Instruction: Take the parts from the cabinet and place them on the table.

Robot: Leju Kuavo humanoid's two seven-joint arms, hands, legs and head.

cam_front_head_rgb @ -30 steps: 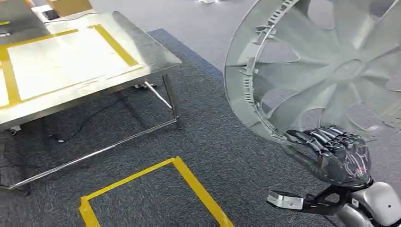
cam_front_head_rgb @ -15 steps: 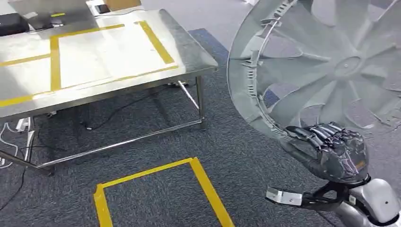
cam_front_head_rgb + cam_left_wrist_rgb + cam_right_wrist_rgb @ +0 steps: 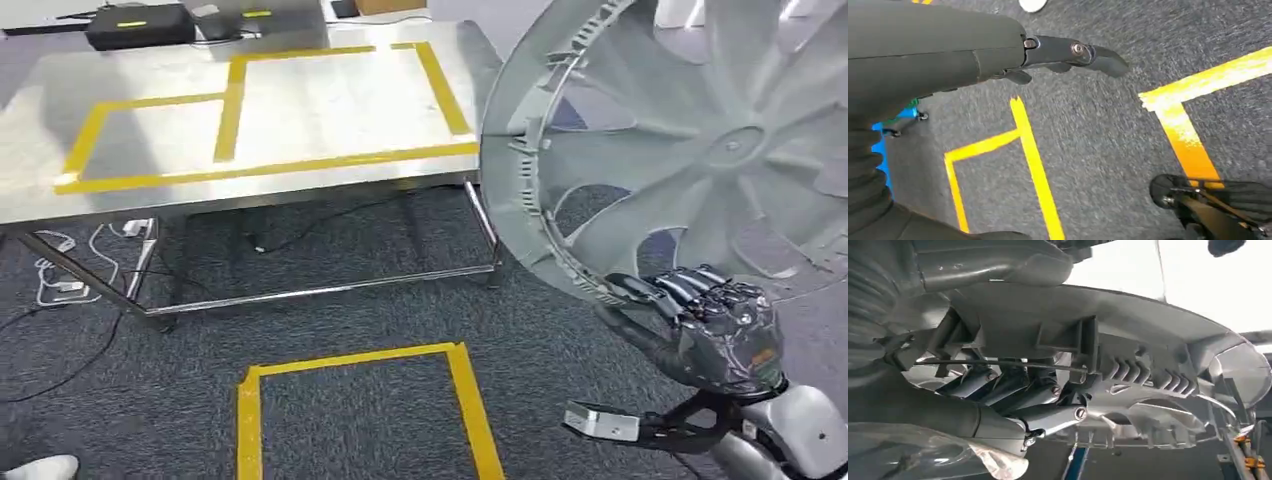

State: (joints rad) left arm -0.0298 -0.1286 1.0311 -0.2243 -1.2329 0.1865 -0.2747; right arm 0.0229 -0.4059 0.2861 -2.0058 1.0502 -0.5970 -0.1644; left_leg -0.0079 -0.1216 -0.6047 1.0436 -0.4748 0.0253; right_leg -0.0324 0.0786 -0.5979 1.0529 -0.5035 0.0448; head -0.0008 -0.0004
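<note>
Right hand grips the rim of the large grey fan-shaped part, fingers curled around it, near the steel table; left hand hangs empty, fingers extended.

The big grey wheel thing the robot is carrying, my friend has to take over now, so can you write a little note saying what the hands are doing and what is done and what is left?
Right hand: grips the big grey fan-shaped part by its lower rim, held upright off the floor.
Left hand: holds nothing, hangs over the grey carpet with fingers stretched out.
Steel table: ahead to the left, yellow tape boxes on top, no part on it.
Done: the part is in hand.
Left: walk to the table and set the part down, probably inside a tape box.
</note>
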